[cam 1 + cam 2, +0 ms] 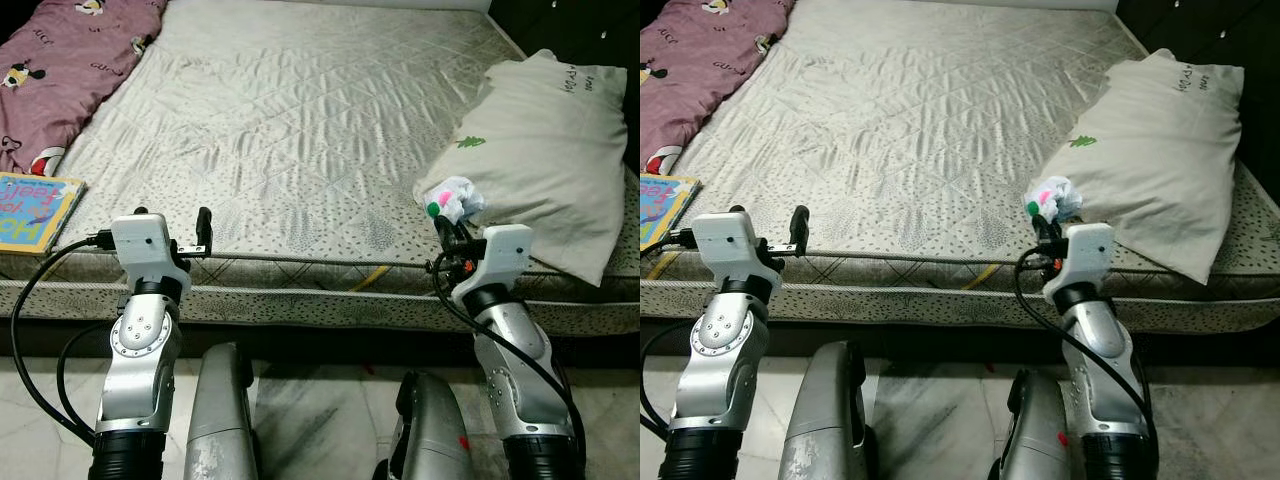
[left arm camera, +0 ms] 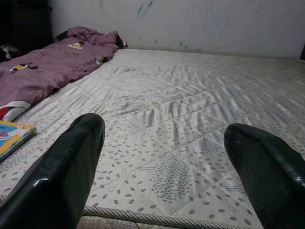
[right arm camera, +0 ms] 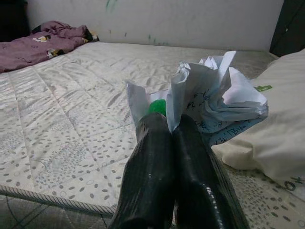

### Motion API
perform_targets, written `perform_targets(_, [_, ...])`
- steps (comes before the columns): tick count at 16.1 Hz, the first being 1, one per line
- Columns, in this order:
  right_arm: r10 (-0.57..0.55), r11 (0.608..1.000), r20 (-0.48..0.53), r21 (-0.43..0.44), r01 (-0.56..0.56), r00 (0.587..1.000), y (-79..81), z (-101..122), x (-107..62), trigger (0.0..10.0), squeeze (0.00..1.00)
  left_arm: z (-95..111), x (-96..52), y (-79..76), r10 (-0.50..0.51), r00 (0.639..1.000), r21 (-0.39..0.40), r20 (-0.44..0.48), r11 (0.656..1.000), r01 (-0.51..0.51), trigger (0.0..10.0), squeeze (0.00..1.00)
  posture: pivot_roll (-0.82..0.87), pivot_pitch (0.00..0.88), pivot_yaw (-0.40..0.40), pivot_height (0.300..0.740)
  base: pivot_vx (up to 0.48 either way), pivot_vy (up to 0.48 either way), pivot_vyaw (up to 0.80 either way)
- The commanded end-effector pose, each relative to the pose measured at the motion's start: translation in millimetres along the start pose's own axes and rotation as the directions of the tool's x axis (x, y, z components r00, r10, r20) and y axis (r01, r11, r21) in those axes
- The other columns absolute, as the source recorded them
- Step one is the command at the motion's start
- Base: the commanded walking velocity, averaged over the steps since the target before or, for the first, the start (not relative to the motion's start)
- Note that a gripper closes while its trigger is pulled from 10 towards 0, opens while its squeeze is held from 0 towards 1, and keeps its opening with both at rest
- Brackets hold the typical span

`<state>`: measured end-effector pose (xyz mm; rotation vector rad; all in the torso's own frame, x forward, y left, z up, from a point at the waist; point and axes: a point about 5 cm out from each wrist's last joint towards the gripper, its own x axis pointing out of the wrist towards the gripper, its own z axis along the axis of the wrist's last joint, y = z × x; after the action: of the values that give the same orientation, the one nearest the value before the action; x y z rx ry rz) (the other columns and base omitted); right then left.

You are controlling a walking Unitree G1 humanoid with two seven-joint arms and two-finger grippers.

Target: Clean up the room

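Observation:
My right gripper (image 1: 443, 222) is shut on a crumpled paper wad (image 1: 455, 198), white with green and pink print, held just over the near edge of the mattress (image 1: 300, 110). In the right wrist view the paper wad (image 3: 209, 98) sticks out beyond the closed fingers (image 3: 164, 157). My left gripper (image 1: 172, 222) stands open over the mattress's near left edge with nothing between its fingers (image 2: 62, 176). A colourful children's book (image 1: 35, 210) lies on the mattress at its left edge, just left of that gripper.
A cream pillow (image 1: 545, 150) lies on the mattress's right side, right behind the paper wad. A purple patterned blanket (image 1: 70, 60) is bunched at the far left. Pale marble floor (image 1: 320, 410) shows below the bed edge, between my legs.

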<state>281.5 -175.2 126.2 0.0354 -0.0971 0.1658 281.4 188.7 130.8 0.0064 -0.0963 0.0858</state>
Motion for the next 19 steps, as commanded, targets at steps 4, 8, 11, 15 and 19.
perform_targets(4, [-0.004, 0.999, 0.036, 0.035, 0.003, 0.999, 10.4, 14.9, 15.0, 10.0, 0.00, 9.1, 1.5, -5.5, -0.016, 1.000, -0.008, 0.006, 1.000, 0.016, 10.0, 0.00, 0.03, 0.000, -0.014, 0.595, 0.000, 0.000, 0.00])
perform_targets(8, [-0.025, 0.998, 0.056, 0.051, 0.022, 0.998, 12.4, 25.3, 20.7, 10.0, 0.00, 20.5, 9.4, -13.3, -0.035, 0.999, -0.013, 0.034, 0.999, 0.035, 10.0, 0.00, 0.03, 0.000, -0.011, 0.625, 0.000, 0.000, 0.00])
perform_targets(11, [-0.021, 0.998, 0.066, 0.053, 0.017, 0.998, 15.0, 29.9, 21.9, 10.0, 0.00, 23.8, 10.4, -14.2, -0.032, 0.999, -0.012, 0.038, 0.999, 0.032, 10.0, 0.00, 0.04, 0.000, -0.005, 0.645, 0.000, 0.000, 0.00])
perform_targets(15, [0.001, 1.000, 0.071, 0.023, -0.003, 0.997, 25.9, 34.6, 29.1, 10.0, 0.00, 20.0, 7.8, -19.3, -0.047, 0.999, -0.009, 0.020, 0.999, 0.047, 10.0, 0.00, 0.04, 0.000, -0.001, 0.670, 0.000, 0.000, 0.00])
perform_targets(19, [-0.067, 0.998, -0.004, 0.016, 0.067, 0.998, 13.7, 16.6, 24.4, 10.0, 0.00, 14.9, 8.1, -16.5, -0.018, 1.000, -0.016, 0.004, 1.000, 0.018, 10.0, 0.00, 0.05, 0.000, -0.021, 0.670, 0.000, 0.000, 0.00])
